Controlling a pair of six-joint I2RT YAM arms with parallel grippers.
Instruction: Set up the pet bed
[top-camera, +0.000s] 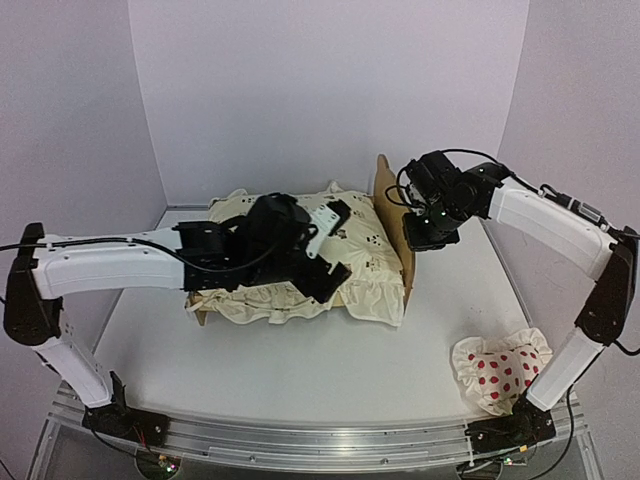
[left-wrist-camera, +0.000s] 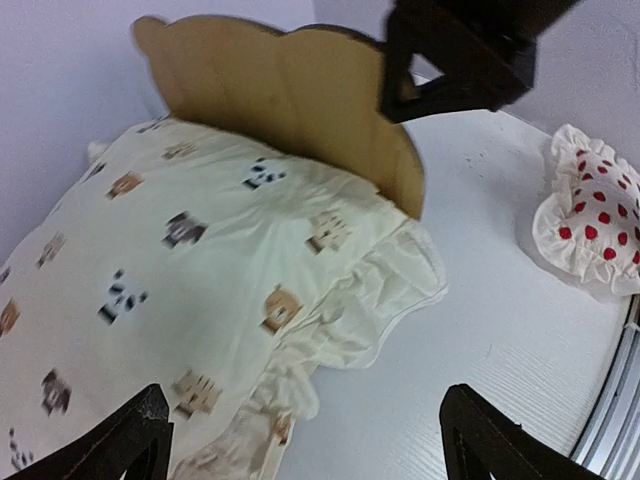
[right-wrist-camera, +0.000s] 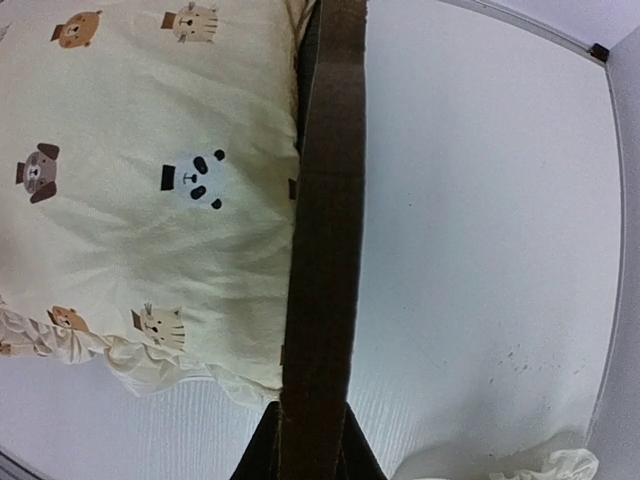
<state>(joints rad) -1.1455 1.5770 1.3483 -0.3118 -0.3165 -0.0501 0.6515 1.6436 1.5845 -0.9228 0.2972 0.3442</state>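
The pet bed stands mid-table with its plywood headboard (top-camera: 385, 195) upright at the right end. A cream ruffled cover with animal prints (top-camera: 370, 265) is draped over the frame and hides the rails and base. My left gripper (top-camera: 335, 247) hovers open above the cover; in the left wrist view its fingertips (left-wrist-camera: 140, 430) stand wide apart over the cover's ruffled edge (left-wrist-camera: 330, 320), holding nothing. My right gripper (top-camera: 418, 238) is shut on the headboard's top edge (right-wrist-camera: 325, 200), with the headboard's thickness pinched between its fingers (right-wrist-camera: 258, 462).
A white pillow with red dots (top-camera: 500, 368) lies on the table (top-camera: 300, 360) at the front right, near the right arm's base; it also shows in the left wrist view, pillow (left-wrist-camera: 595, 215). Purple walls close in the back and both sides.
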